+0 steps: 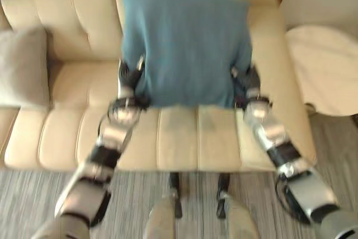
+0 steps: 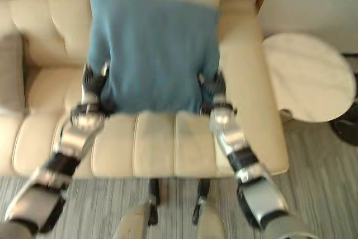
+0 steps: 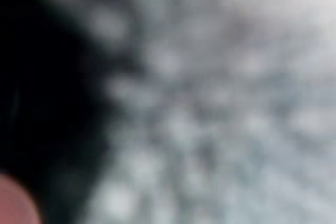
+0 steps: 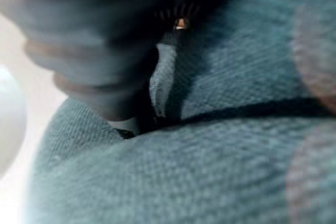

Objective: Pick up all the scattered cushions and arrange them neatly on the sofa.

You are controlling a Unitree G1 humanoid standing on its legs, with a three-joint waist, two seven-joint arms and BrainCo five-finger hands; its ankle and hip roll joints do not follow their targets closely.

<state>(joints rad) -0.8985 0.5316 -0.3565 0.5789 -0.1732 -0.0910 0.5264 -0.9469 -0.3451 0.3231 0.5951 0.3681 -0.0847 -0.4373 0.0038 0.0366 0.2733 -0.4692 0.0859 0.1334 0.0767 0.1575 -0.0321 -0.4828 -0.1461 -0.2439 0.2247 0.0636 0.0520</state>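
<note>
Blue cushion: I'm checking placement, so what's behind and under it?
The blue cushion is held up over the sofa, bottom edge above the seat, left hand and right hand at its sides. The part of the sofa it covers is hidden.

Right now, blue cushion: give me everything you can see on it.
The blue cushion is large, roughly square, teal-blue, in a woven-looking fabric. It is held up in front of the backrest of the cream sofa, at the sofa's right end, its lower edge above the seat. The left hand is at its lower left edge and the right hand at its lower right edge, one on each side. The right wrist view shows the cloth creased into a fold close to that hand.
</note>
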